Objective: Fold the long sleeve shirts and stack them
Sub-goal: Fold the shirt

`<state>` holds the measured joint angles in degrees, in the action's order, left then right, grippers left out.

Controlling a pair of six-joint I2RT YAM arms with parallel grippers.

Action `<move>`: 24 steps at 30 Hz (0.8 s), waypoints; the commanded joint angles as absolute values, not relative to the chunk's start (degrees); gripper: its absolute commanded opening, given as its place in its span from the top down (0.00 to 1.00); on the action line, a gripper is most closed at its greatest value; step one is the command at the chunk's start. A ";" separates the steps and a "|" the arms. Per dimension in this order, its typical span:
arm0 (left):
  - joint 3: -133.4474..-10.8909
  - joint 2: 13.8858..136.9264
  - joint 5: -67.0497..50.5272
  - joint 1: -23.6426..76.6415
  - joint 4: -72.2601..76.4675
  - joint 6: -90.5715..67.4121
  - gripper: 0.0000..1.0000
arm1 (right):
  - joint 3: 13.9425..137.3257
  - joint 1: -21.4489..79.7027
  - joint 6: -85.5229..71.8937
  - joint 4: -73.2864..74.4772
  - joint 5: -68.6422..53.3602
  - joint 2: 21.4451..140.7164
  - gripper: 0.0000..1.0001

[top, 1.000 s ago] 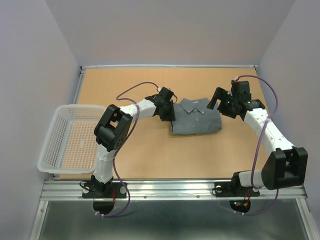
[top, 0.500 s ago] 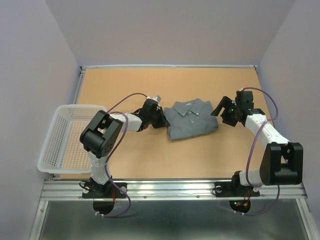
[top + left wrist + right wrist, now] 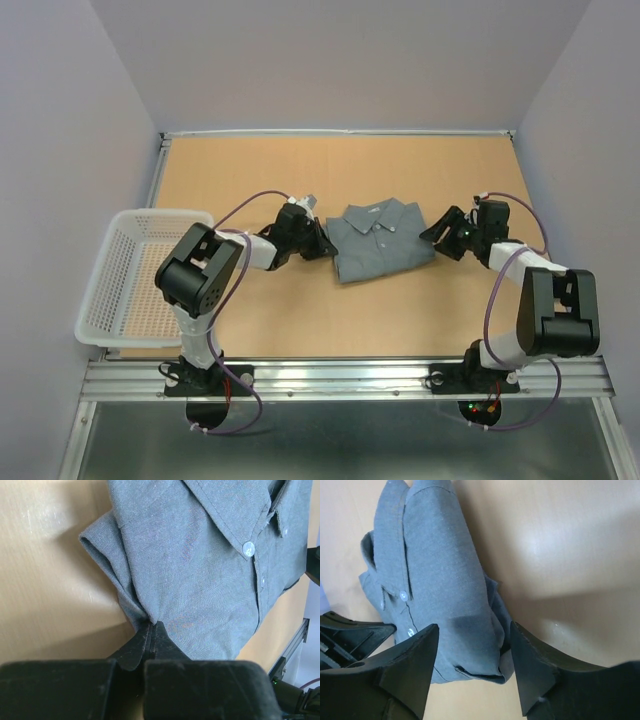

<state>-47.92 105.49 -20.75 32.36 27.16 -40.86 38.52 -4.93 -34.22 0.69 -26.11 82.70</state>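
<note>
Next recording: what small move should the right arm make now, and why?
Probably close the right gripper on the folded mid-grey button-up cloth shirt. Its jaws stand open over the shirt's right edge, while the left gripper is shut, pinching the left edge. Both likely need a hold before the shirt can be lifted.

The folded grey shirt (image 3: 385, 240) lies on the bench (image 3: 300, 320). My left jaws touch its left edge, my right jaws are at its right edge, and the white basket (image 3: 100, 285) sits well to its left.
</note>
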 commanded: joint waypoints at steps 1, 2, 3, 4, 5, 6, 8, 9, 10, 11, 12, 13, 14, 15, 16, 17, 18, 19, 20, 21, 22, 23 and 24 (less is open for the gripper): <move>-46.32 102.22 -21.44 31.64 26.72 -38.94 1.00 | 37.36 -5.36 -34.10 -10.96 -33.74 85.51 0.45; -46.23 102.22 -21.53 31.64 26.72 -38.76 1.00 | 37.27 -5.45 -34.28 -11.77 -34.71 86.04 0.48; -46.14 102.13 -21.62 31.55 26.72 -38.59 1.00 | 37.18 -5.36 -34.36 -12.56 -36.80 86.31 0.52; -46.06 102.04 -21.53 31.47 26.72 -38.58 1.00 | 37.18 -5.36 -34.28 -14.31 -38.13 86.48 0.57; -45.79 101.87 -21.53 31.29 26.63 -38.50 1.00 | 37.26 -5.27 -34.28 -15.11 -39.36 86.75 0.66; -45.62 101.69 -21.45 31.29 26.63 -38.50 1.00 | 37.53 -5.27 -34.54 -15.38 -41.38 86.92 0.71; -45.44 101.08 -21.18 31.20 26.63 -38.32 1.00 | 38.49 -5.27 -34.98 -15.82 -43.67 87.88 0.88; -45.35 100.73 -21.18 31.11 26.54 -38.23 1.00 | 38.84 -5.19 -35.50 -15.82 -45.60 88.15 0.94; -45.26 100.37 -21.01 31.11 26.37 -38.23 1.00 | 39.20 -4.92 -35.77 -15.73 -46.49 88.07 0.99; -44.74 99.85 -20.66 31.11 26.37 -38.23 1.00 | 39.72 -4.57 -36.03 -15.38 -46.93 87.89 0.99; -44.30 97.93 -20.13 31.11 26.19 -38.23 1.00 | 40.16 -4.14 -35.86 -14.51 -46.41 87.46 0.99; -43.86 96.78 -18.39 31.03 25.93 -38.23 1.00 | 40.78 -3.70 -35.42 -13.02 -45.71 87.45 0.99; -43.07 94.85 -17.50 31.03 25.49 -38.23 1.00 | 41.30 -3.08 -34.98 -10.05 -44.92 87.89 0.99; -42.72 93.96 -16.79 30.94 24.36 -38.23 1.00 | 40.96 -2.99 -34.89 -9.41 -43.69 88.59 0.99; -41.84 93.17 -15.83 30.94 24.17 -38.32 1.00 | 40.70 -2.99 -34.72 -8.97 -42.81 89.38 0.99; -41.23 92.64 -15.73 30.94 24.17 -38.58 1.00 | 40.35 -2.99 -34.54 -8.79 -41.93 89.91 0.99; -40.70 91.94 -15.30 30.94 24.08 -38.84 1.00 | 39.56 -2.99 -34.37 -8.62 -40.88 90.70 0.99; -40.00 91.76 -15.21 30.76 24.17 -39.80 1.00 | 39.38 -2.99 -34.63 -8.44 -39.30 92.79 0.99; -38.60 91.32 -14.94 30.67 24.08 -40.16 0.99 | 39.29 -2.99 -34.45 -8.26 -38.68 93.86 0.96; -37.89 91.23 -14.68 30.67 24.00 -40.51 0.98 | 39.20 -2.99 -34.37 -8.17 -38.24 95.00 0.94; -36.58 90.97 -14.07 30.50 23.99 -41.21 0.98 | 39.37 -2.99 -34.37 -8.17 -38.23 96.40 0.90; -35.87 90.01 -13.71 30.32 23.82 -41.57 0.97 | 39.46 -2.99 -34.19 -8.09 -38.32 96.68 0.86; -35.25 89.30 -13.36 30.06 23.73 -41.83 0.96 | 39.64 -2.99 -34.19 -8.09 -38.32 96.59 0.81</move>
<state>-38.50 92.40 -16.01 30.98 24.64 -40.47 38.54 -3.20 -35.35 -8.95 -40.21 95.72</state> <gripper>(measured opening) 0.026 0.131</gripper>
